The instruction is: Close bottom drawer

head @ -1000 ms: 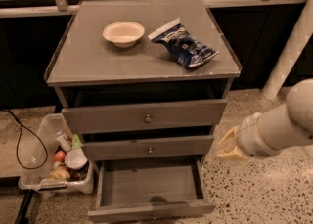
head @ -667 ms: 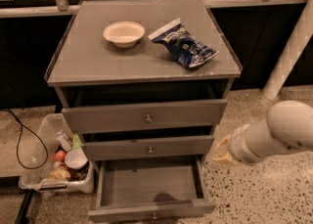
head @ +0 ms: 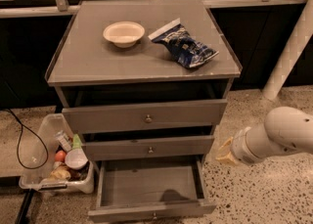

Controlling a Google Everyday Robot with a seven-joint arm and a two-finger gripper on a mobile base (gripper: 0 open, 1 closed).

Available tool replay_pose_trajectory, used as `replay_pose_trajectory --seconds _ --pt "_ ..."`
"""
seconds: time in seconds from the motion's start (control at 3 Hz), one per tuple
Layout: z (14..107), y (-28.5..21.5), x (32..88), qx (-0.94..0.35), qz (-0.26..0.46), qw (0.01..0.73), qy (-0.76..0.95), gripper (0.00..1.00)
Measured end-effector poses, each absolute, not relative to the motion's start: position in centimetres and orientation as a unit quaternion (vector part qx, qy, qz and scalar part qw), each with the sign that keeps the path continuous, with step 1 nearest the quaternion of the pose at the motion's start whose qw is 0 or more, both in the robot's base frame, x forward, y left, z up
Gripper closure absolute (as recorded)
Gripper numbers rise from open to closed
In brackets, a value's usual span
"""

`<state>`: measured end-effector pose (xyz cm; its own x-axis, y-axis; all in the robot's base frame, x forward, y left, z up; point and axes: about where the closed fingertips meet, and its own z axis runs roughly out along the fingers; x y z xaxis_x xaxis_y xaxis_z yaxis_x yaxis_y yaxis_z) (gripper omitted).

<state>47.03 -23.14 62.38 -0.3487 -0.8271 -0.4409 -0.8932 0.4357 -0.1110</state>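
The bottom drawer [head: 146,186] of the grey cabinet is pulled out far, an empty shallow grey tray with a small knob [head: 154,214] on its narrow front. The middle drawer [head: 149,148] and the taller top drawer [head: 145,115] above it stand slightly out. My gripper [head: 224,152] is at the end of the white arm [head: 279,135], to the right of the cabinet, level with the middle drawer and just off the cabinet's right side. It touches nothing.
On the cabinet top sit a white bowl [head: 123,33] and a blue chip bag [head: 185,47]. A clear plastic bin [head: 58,162] of small items stands on the floor at the left, with a black cable [head: 22,142] beside it. A white post [head: 288,52] stands at the right.
The arm has moved down, so the gripper is now lower at the cabinet's side. The drawers have not moved.
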Motion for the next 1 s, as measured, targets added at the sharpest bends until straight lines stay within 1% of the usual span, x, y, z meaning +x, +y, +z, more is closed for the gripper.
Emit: replay_pose_trajectory --seconds 0.33,0.67,1.0 --pt "61.2 -23.1 47.3 -0.522 0.069 0.233 0.818 1.00" --pt "57.1 -22.7 48.3 -0.513 0.081 0.274 0.809 1.00" --pt "50.2 -21.7 48.5 -0.528 0.106 0.291 0.791 1.00"
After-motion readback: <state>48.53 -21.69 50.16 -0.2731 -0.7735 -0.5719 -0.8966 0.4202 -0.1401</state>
